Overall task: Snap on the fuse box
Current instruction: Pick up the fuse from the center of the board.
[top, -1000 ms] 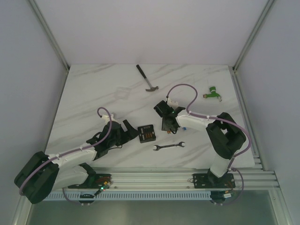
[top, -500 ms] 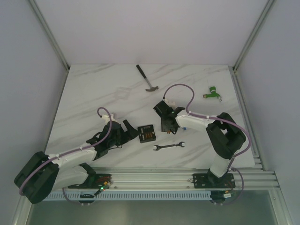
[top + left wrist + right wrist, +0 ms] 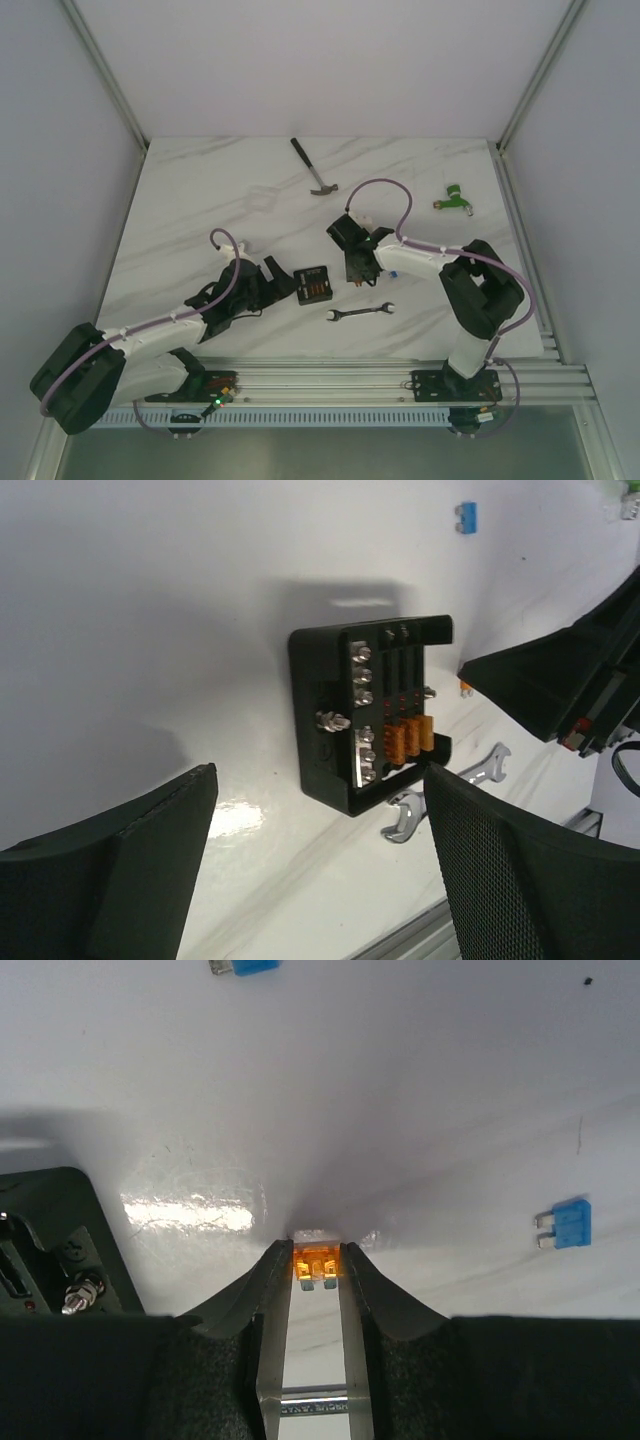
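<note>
Right arm nudged, orange fuse pinched; fuse box unlidded near the table's near edge.

Top view: over the last second the right gripper (image 3: 354,272) has crept slightly toward the far-left corner, while the left gripper (image 3: 278,276) has barely stirred. This looks like fine positioning, not yet insertion. The fuse box (image 3: 312,284) lies mid-width near the near edge, with the wrench (image 3: 360,312) just nearer. The grip is too small to read here.
Left wrist: the fingers are spread wide and grasp nothing. The box sits open-topped with orange fuses in rows.
Right wrist: only this view shows the fingertips closed on an orange fuse (image 3: 317,1262) at the tabletop. A loose blue fuse (image 3: 566,1223) lies apart.
</note>
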You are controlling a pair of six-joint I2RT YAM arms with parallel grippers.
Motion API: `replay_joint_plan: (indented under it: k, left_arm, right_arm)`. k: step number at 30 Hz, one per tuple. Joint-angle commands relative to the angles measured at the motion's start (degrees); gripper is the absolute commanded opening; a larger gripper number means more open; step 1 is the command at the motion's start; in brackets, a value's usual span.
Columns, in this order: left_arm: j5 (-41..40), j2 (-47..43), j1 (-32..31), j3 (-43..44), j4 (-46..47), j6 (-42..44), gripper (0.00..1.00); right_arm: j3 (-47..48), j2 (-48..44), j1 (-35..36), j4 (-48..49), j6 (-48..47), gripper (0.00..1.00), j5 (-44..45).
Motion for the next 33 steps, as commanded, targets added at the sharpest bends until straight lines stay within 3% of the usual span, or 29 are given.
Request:
replay_joint_plan:
  k: [1, 8, 14, 23, 33]
  left_arm:
    - [1.1, -1.1, -1.6, 0.2, 4.3, 1.8, 0.92]
    - [-2.3, -1.4, -6.1, -0.3, 15.1, 3.8, 0.89]
    - [-9.0, 0.8, -11.4, 3.3, 20.9, 11.3, 0.83]
    - [-16.2, 9.0, -17.5, 8.8, 28.5, 20.1, 0.67]
    - [-18.0, 11.0, -17.9, 10.3, 30.1, 20.3, 0.48]
  right_arm:
    - [-0.3, -3.8, 0.5, -2.2, 0.5, 0.23, 1.7]
    - [1.4, -10.1, 1.4, 1.3, 3.9, 0.23, 1.6]
    - [1.1, -16.4, 3.2, 6.2, 7.2, 0.23, 1.3]
    - [-2.0, -22.4, 5.2, 12.4, 10.3, 0.22, 0.1]
    - [-4.8, -24.3, 6.1, 15.3, 11.5, 0.22, -1.2]
